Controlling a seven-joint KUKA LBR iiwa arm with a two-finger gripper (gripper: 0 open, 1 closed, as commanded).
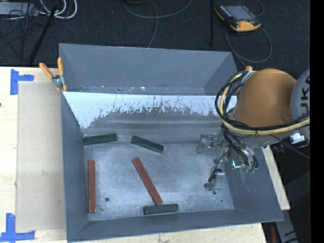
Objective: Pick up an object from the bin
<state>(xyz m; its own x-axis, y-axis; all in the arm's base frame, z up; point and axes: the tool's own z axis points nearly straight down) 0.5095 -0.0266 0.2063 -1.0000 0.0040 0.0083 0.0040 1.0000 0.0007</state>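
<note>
Dk green bar (160,209) by front wall, diagonal red-brown bar (147,181) at ctr, upright red-brown bar (91,186) at L, gripper (208,165) low at R over bare floor of bin (152,70), fingers spread wide, nothing held, well apart from all bars, rear dk green bar (147,144) and L-rear dk green bar (99,139) near back slope.

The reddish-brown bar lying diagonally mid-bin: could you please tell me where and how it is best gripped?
Probably take the reddish-brown bar at its middle, from straight above, closing across its narrow width. It lies flat with bare floor on both long sides there, while its lower end nears a dark green bar.
</note>
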